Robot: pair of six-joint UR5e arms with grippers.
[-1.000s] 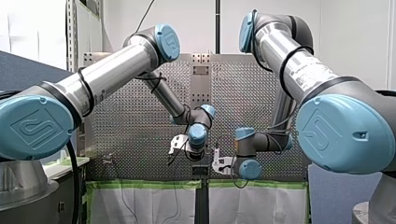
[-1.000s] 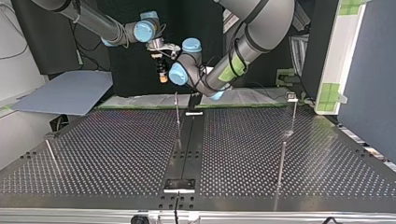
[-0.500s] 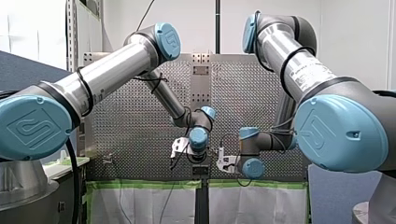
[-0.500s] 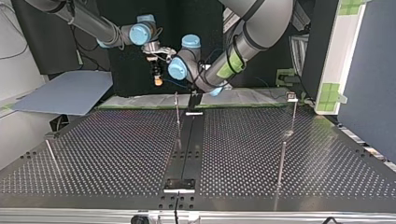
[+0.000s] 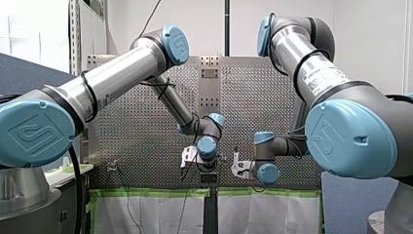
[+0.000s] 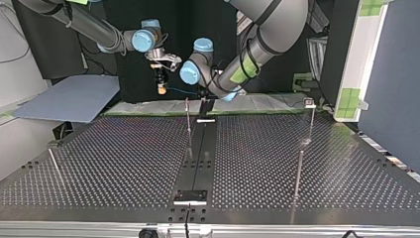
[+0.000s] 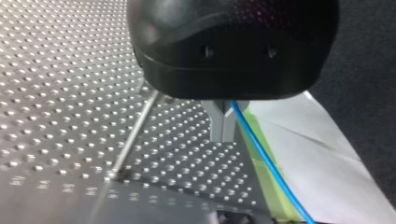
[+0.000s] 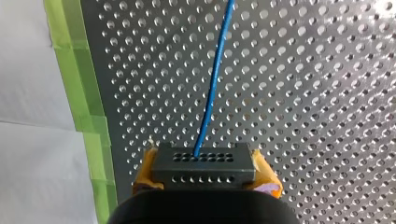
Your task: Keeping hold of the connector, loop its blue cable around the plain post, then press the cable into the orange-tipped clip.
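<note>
Your right end effector (image 8: 204, 176) pinches the black connector (image 8: 203, 161) aloft over the bench's (image 6: 124, 158) far edge, left end effector (image 7: 223, 127) closed beside its blue cable (image 8: 212, 88); expect that thin and floppy, so steer by the rigid connector.

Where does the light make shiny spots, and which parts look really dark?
Left wrist view: light glints off dots on the table and along the metal post, while the black body of my left hand sits in shade. Top view: the table's near edge gleams pale, the far background is dark. Right wrist view: even light, the blue cable standing out as it leaves the connector.
</note>
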